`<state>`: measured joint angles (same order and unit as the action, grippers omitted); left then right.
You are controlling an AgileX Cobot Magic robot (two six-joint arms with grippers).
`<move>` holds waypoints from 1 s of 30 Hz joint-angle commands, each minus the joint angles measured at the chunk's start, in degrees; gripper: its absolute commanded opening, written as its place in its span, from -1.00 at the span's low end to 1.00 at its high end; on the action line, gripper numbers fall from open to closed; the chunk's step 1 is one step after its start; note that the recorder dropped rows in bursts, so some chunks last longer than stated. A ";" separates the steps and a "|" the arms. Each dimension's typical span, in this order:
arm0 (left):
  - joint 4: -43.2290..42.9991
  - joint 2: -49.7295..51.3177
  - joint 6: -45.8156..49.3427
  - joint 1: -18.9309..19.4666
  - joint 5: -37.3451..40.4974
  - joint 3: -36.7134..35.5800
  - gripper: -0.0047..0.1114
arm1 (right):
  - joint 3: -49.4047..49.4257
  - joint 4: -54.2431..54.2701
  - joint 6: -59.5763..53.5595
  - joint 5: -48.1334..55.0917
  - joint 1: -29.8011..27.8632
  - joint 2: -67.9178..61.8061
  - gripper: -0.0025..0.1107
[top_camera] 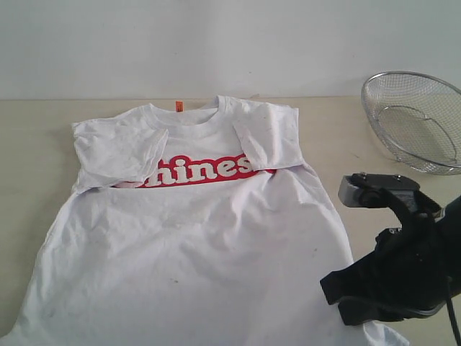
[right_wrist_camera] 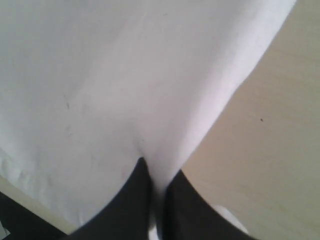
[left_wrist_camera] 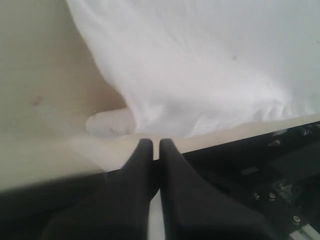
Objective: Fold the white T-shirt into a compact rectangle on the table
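The shirt (top_camera: 194, 245) hem is pinched in the closed right pincer (right_wrist_camera: 157, 172). The left pincer (left_wrist_camera: 151, 142) is closed, grip unclear. Both corners should be raised evenly.

Soft, even light is cast throughout, with only faint shadows. The white T-shirt (top_camera: 194, 238) is overexposed in both wrist views, where detail is blurred and hazy.

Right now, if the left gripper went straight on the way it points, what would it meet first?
Probably the edge of the white T-shirt: the shut left gripper points across a thin strip of table at it. Height is unclear, so it might pass just above.
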<state>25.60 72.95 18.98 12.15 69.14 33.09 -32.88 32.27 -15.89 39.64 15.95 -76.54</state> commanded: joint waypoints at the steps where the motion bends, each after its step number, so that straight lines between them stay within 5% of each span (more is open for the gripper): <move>1: 3.64 0.20 1.75 -0.21 -1.68 0.30 -0.84 | 0.23 -0.46 -0.71 -0.25 -0.08 0.45 -0.96; 7: 6.31 0.20 5.00 -0.21 0.83 0.30 -0.76 | 0.23 -0.46 -1.14 -0.25 -0.08 0.45 -0.96; 15: 6.22 0.20 2.42 -0.21 0.83 0.30 0.16 | 0.23 -0.46 -1.12 -0.95 -0.08 0.45 -0.96; 22: 6.35 4.11 2.77 -0.21 0.83 -1.35 -0.09 | 0.23 -0.46 -1.12 -1.45 -0.08 0.45 -0.96; 30: 5.10 11.61 3.34 -0.21 0.69 -1.45 -0.08 | 0.23 -0.23 -1.23 -1.72 -0.08 0.45 -0.96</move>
<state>32.01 83.09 22.35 12.15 69.66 31.86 -32.88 32.15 -16.47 38.35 15.95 -76.42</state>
